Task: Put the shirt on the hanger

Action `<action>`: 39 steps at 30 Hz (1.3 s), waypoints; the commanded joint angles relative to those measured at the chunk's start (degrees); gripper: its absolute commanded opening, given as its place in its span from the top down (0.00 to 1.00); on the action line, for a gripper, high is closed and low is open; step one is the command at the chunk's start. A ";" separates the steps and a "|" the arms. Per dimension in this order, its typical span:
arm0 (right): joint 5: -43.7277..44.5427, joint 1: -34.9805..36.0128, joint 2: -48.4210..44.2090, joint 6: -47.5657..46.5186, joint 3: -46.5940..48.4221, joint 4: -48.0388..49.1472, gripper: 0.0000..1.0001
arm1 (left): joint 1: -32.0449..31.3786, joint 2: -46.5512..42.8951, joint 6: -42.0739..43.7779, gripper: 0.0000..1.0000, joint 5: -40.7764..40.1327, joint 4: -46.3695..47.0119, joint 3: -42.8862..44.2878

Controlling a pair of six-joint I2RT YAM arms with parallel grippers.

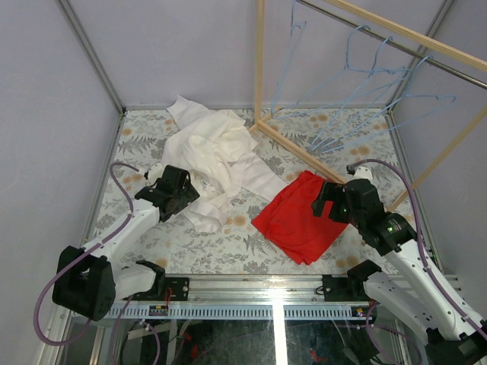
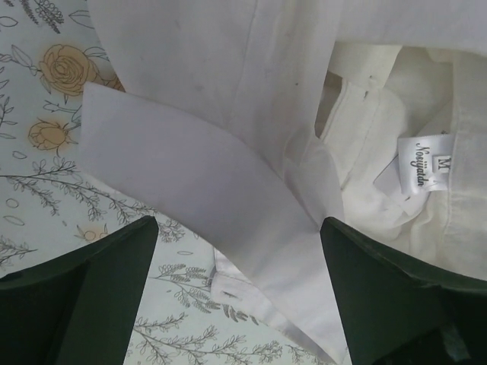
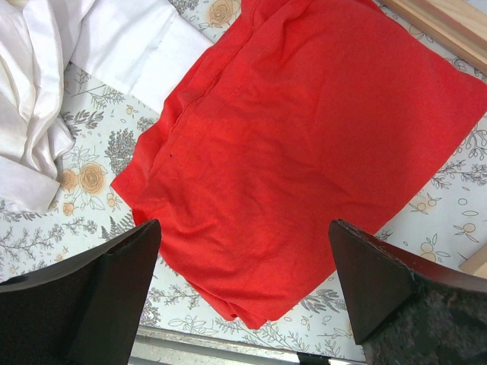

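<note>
Crumpled at far left of tabletop (image 1: 190, 247): white shirt (image 2: 190, 53), cream cloth in among it, boundary hard to make out, as is whether the cream is a separate garment or part of the shirt. Over its collar (image 2: 183, 182), left end effector (image 2: 237, 228), spread apart; over red cloth (image 3: 304, 129), right end effector (image 3: 243, 228), likewise apart.

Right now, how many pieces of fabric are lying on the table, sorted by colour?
White: 1, the white collared shirt
Red: 1, the red cloth
Cream: can't tell whether the cream cloth in the heap is part of the shirt or a separate garment
Total: at least 2, 3 if the cream cloth is separate
</note>
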 commanded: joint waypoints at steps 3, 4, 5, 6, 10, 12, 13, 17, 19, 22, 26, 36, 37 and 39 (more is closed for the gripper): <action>-2.29 -0.31 -0.70 -0.82 -0.44 2.24 0.01 | 2.57 0.87 0.79 0.27 2.03 11.69 -2.72; -2.23 -0.25 -1.01 -0.86 -0.55 2.11 0.01 | 2.95 0.79 1.23 0.32 1.72 12.51 -2.84; -2.21 -0.26 -1.23 -0.80 -0.72 2.02 0.01 | 3.24 0.72 1.68 0.37 1.33 13.44 -3.05; -2.21 -0.25 -1.43 -0.77 -0.90 1.94 0.01 | 3.63 0.60 2.12 0.41 1.00 14.43 -3.33; -2.38 -0.28 -1.95 -0.80 -1.15 1.58 0.01 | 7.12 0.46 2.76 0.68 1.70 16.02 -3.82; -2.35 -0.27 -2.28 -0.81 -1.22 1.37 0.01 | 8.72 -1.02 3.19 0.82 1.44 15.88 -3.48; -2.22 -0.28 -2.40 -0.69 -1.28 1.43 0.01 | 9.13 -2.31 3.50 0.87 1.31 15.67 -3.22; -1.88 -0.30 -3.02 -0.67 -1.41 1.65 0.01 | 9.97 -8.09 5.88 1.00 0.77 15.38 -0.98; -1.84 -0.26 -3.17 -0.75 -1.32 1.98 0.00 | 10.34 -10.73 6.83 1.00 1.33 14.22 0.87; -1.85 -0.29 -3.69 -0.82 -1.39 3.09 0.01 | 10.54 -13.60 8.55 1.00 2.14 11.28 5.52; -1.78 -0.30 -3.98 -0.69 -1.28 4.84 0.00 | 10.56 -14.89 11.46 1.00 3.05 7.55 14.11; -2.22 -0.25 -2.52 -2.67 -0.51 4.40 0.00 | 10.50 -4.25 20.44 0.99 8.95 2.04 46.95; -2.54 -0.31 -3.02 -2.83 -0.61 4.66 0.00 | 10.51 -3.17 20.90 1.00 10.02 1.60 49.86; -3.44 -0.32 -4.18 -3.30 -0.91 5.57 0.00 | 10.49 -1.38 21.35 0.99 11.57 0.00 54.68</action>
